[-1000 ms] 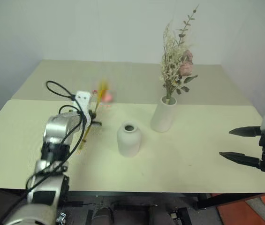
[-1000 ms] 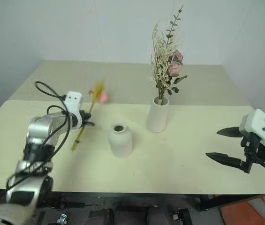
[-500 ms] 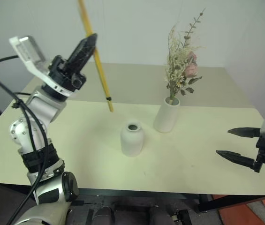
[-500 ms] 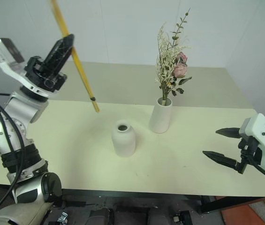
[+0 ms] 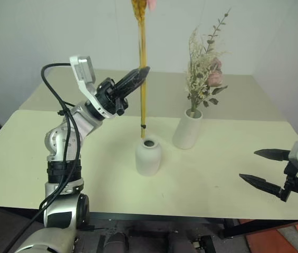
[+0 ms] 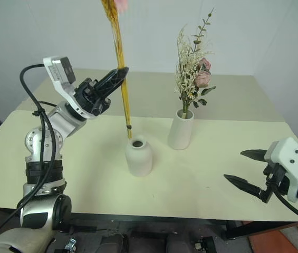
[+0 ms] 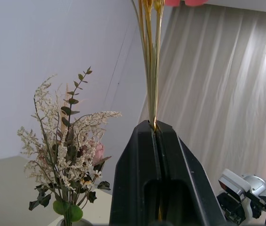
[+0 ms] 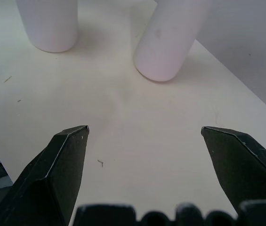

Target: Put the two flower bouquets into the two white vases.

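Observation:
My left gripper is shut on the slim yellow-orange spray and holds it nearly upright. The stem's lower end hangs just above the narrow mouth of the short rounded white vase, and its pink blooms reach the top of the head views. In the left wrist view the stems rise from between the shut fingers. The taller white vase holds the cream bunch with a pink rose. My right gripper hovers open over the table's near right, apart from both vases.
Both vases stand mid-table on the pale cream table, which has a seam across it and a white wall behind. A black cable loops along my left arm. The table's front edge runs close below the right gripper.
The left arm has lifted the spray from the table, swung it right and turned it upright over the short vase. The right gripper has hardly moved and stays open.

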Robot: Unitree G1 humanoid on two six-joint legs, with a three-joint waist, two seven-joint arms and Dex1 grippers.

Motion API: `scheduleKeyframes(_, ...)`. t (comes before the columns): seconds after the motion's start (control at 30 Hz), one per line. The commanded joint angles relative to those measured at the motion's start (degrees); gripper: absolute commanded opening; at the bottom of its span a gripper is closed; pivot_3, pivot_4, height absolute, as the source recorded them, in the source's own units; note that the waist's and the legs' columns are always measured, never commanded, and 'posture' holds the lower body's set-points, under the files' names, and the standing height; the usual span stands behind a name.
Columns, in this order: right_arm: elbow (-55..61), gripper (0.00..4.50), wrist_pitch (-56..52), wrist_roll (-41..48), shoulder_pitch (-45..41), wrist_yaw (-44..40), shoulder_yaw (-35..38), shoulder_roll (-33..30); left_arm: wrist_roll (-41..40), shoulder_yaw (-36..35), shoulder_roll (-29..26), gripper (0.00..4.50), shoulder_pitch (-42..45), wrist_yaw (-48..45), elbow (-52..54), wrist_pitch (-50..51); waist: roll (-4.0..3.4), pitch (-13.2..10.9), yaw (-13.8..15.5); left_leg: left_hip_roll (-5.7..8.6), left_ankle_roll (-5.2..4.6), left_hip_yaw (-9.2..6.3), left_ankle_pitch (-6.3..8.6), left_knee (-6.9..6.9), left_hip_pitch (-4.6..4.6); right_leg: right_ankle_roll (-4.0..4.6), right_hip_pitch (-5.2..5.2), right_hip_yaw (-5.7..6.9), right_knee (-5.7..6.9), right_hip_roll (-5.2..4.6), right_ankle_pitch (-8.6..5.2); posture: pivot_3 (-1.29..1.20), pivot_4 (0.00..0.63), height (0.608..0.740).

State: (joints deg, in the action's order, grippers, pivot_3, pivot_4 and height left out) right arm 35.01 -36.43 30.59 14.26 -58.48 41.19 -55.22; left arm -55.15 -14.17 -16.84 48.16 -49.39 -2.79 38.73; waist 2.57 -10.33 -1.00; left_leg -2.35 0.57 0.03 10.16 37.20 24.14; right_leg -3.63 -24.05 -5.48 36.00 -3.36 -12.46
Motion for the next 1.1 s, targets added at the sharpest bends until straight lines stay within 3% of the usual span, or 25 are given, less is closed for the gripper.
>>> scheduleKeyframes(0.03, 1.7, 4.50, 0.0, 1.0, -0.1, 0.5, 3.0, -0.1, 1.9, 2.0, 0.7, 0.03, -0.2, -2.8, 0.7, -3.2, 0.00, 0.0, 0.0, 0.00, 0.00, 0.00, 0.00, 0.00, 0.01, 0.00, 0.00, 0.00, -0.01, 0.00, 0.00, 0.00, 0.150, 0.740)
scheduleKeyframes(0.33, 1.2, 4.50, 0.6, 0.8, -0.5, 0.1, 3.6, -0.5, 5.9, 4.2, 2.9, 0.03, -1.3, -5.7, -1.4, -8.0, 0.00, 0.0, 0.0, 0.00, 0.00, 0.00, 0.00, 0.00, 0.00, 0.00, 0.00, 0.00, -0.01, 0.00, 0.00, 0.00, 0.150, 0.740)
scheduleKeyframes(0.6, 0.8, 4.50, 0.6, 0.8, -1.9, 0.3, 2.6, -0.7, 9.1, 7.4, 1.7, 0.03, -3.9, -10.6, -1.4, -9.1, 0.00, 0.0, 0.0, 0.00, 0.00, 0.00, 0.00, 0.00, 0.01, 0.05, -0.01, 0.00, -0.02, 0.00, -0.03, 0.00, 0.150, 0.740)
scheduleKeyframes(0.73, 0.4, 4.50, 0.9, 0.6, -2.1, 0.0, 2.5, -0.8, 8.2, 7.9, 0.5, 0.94, -5.2, -12.7, 0.5, -7.4, 0.00, 0.0, -0.1, -0.01, 0.00, -0.01, 0.00, 0.00, 0.02, 0.03, -0.02, 0.00, -0.03, 0.00, -0.02, 0.00, 0.150, 0.740)
scheduleKeyframes(0.87, 0.2, 4.50, 0.9, 0.6, -2.5, 0.1, 2.2, -1.0, 8.5, 7.4, -1.7, 2.28, -6.8, -12.4, 2.6, -6.0, 0.00, 0.0, 0.0, -0.01, 0.00, -0.01, 0.00, 0.00, 0.02, 0.04, -0.02, 0.01, -0.02, 0.00, -0.02, 0.00, 0.150, 0.740)
scheduleKeyframes(1.1, 0.0, 4.50, 1.3, 0.2, -2.3, -0.2, 2.4, -0.8, 8.2, 4.6, -10.5, 4.44, -13.9, -12.0, 9.8, -3.4, -0.02, 0.0, -0.2, -0.06, 0.00, 0.00, 0.00, -0.06, 0.00, 0.05, -0.06, 0.02, 0.00, 0.02, -0.03, 0.00, 0.150, 0.740)
